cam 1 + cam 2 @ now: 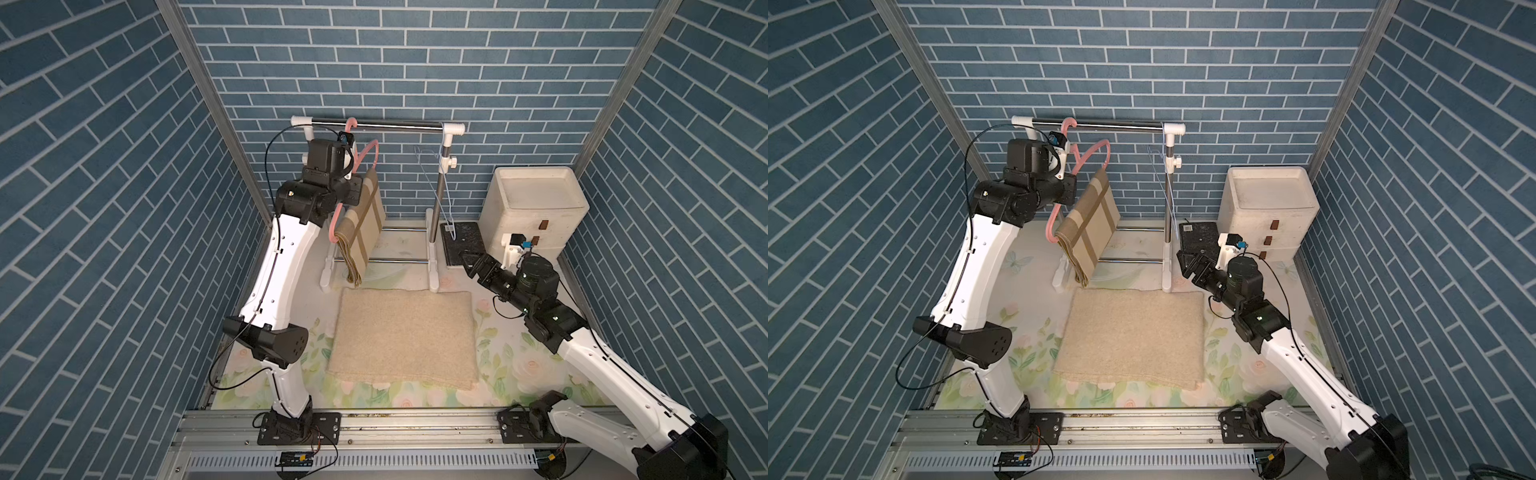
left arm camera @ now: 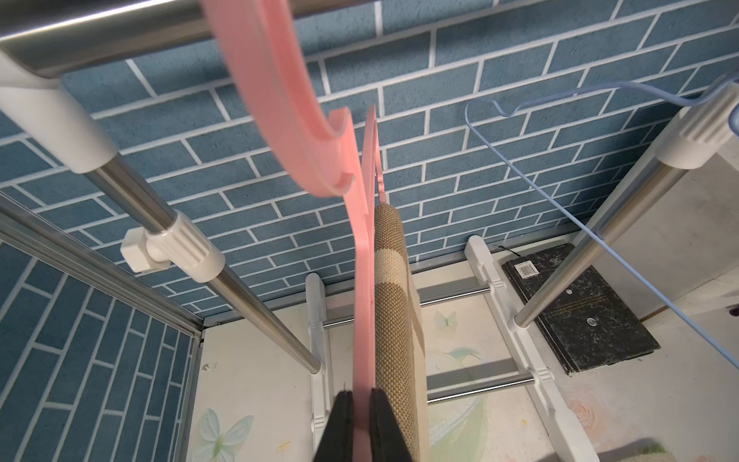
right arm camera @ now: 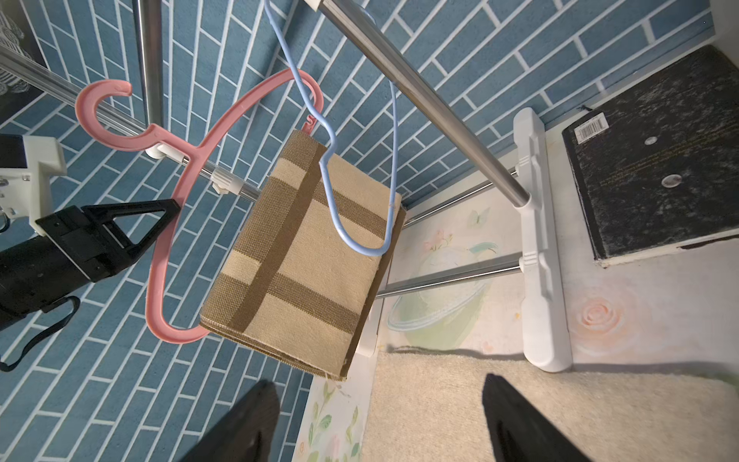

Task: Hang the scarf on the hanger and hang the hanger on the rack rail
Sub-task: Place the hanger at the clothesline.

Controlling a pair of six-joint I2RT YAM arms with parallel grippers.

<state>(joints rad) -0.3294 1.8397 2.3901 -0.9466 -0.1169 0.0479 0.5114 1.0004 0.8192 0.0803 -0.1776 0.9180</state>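
Plaid scarf (image 3: 296,256): folded over lower bar of pink hanger (image 3: 168,224), below rack rail (image 1: 399,124); left gripper (image 2: 362,394): pinching hanger's shoulder; right gripper (image 3: 380,400): spread, empty, well below rail; hook seating unclear; advice: keep hanger level, seat hook fully over rail before letting go.

I see the scarf (image 3: 296,256) in beige with darker brown bands crossing into a plaid. The hanger (image 3: 154,280) is pink; a wire hanger (image 3: 395,140) at 3 o'clock from it is pale blue. The walls (image 1: 415,62) show blue brick with white joints. The rug (image 1: 403,336) is plain oatmeal, the floor mat (image 1: 519,361) pastel floral with pink roses.
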